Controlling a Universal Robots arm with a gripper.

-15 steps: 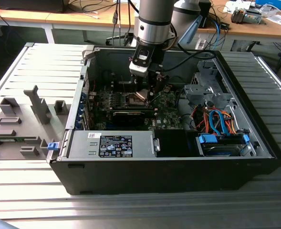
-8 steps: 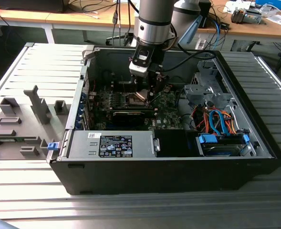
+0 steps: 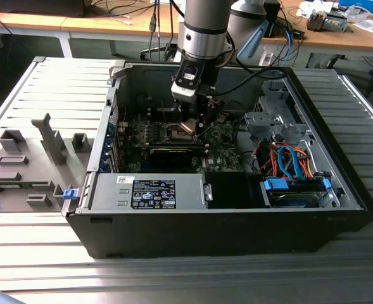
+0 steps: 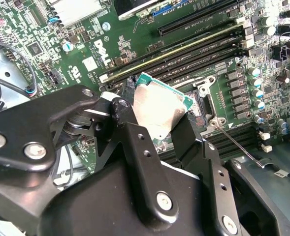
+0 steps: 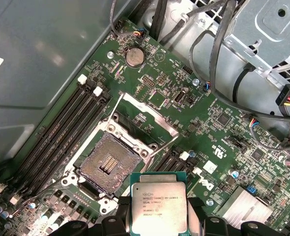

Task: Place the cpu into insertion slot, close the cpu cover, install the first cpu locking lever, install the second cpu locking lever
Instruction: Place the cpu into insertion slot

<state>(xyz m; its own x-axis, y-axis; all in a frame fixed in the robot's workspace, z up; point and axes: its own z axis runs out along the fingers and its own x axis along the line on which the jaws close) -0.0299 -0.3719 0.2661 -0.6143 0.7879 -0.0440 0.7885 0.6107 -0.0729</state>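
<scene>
Step in hand: placing the cpu. The gripper [image 4: 155,120] pinches the cpu [image 5: 158,206] by two opposite edges and holds it above the board, near the slot [image 5: 108,164] but not over it. The slot lies bare, and the cover [image 5: 151,113] stands swung open. Seating likely calls for squaring the cpu's edges to the slot before lowering it flat.

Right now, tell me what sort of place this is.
Probably a robotics lab: an open computer case on a slatted metal table, wooden desks behind, and the gripper holding a chip.
</scene>
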